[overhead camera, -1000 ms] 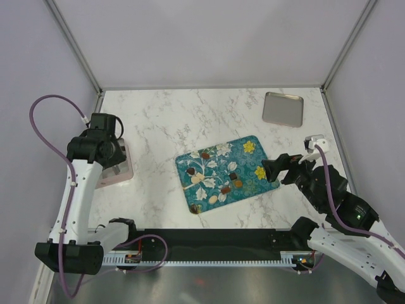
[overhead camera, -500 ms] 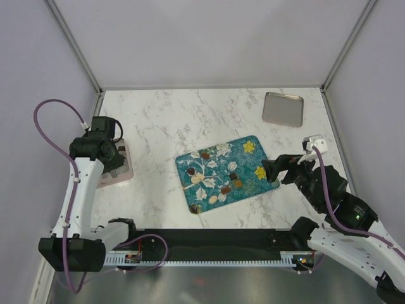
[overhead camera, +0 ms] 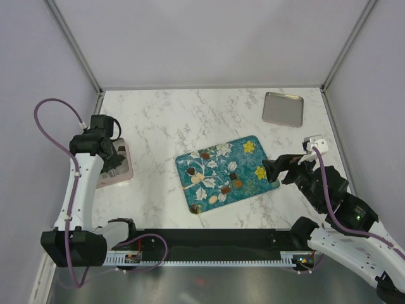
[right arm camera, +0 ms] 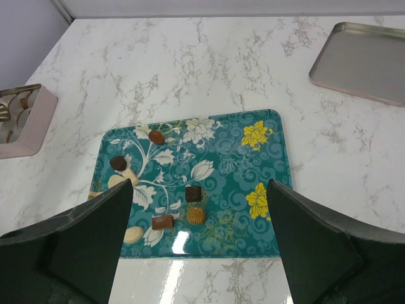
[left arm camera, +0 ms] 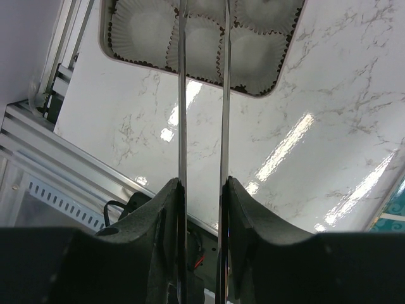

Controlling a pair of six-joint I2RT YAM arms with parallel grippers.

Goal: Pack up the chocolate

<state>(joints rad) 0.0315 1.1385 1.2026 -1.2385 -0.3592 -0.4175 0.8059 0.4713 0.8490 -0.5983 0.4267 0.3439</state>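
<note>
Marble worktop (overhead camera: 164, 120): chocolates (right arm camera: 162, 221) lie loose on the teal tray (right arm camera: 221, 152), centre. Right gripper (right arm camera: 199, 185) hangs spread wide at the tray's right edge, holding still. Left gripper (left arm camera: 202, 7) is over the paper cups (left arm camera: 149, 28) in the pink box (left arm camera: 278, 69), left. Its tips are cropped, so I can't tell its grip.

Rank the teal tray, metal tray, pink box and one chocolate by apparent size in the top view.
1. Teal tray, clearly largest.
2 and 3. Metal tray and pink box look alike; the left arm hides part of the box, so no ranking between them.
4. Dark chocolate, smallest.
</note>
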